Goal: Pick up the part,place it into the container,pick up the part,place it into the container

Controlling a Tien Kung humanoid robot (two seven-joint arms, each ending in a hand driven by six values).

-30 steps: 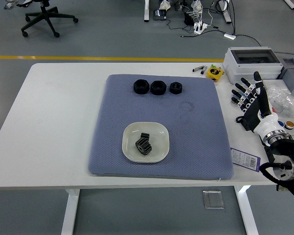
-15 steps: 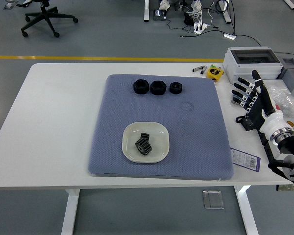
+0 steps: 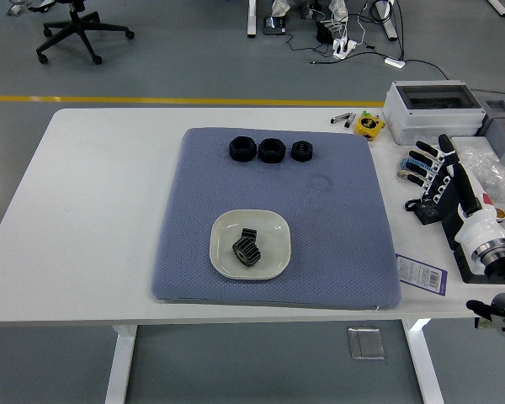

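Head view: the right hand (image 3: pixel 438 178) hovers over the table's (image 3: pixel 93 219) right edge, fingers spread, holding nothing. Two black gear parts (image 3: pixel 247 247) lie in the white dish (image 3: pixel 273 225) on the blue mat (image 3: pixel 345 244) — three black nuts (image 3: pixel 270 150) sit in a row at the mat's far side.

A grey box (image 3: pixel 427 103) sat at the table's (image 3: pixel 93 210) two o'clock corner. A small yellow thing (image 3: pixel 369 124) lay just beside it. A purple card (image 3: pixel 421 273) lay at four o'clock. A black chair (image 3: pixel 80 29) stood at eleven o'clock.
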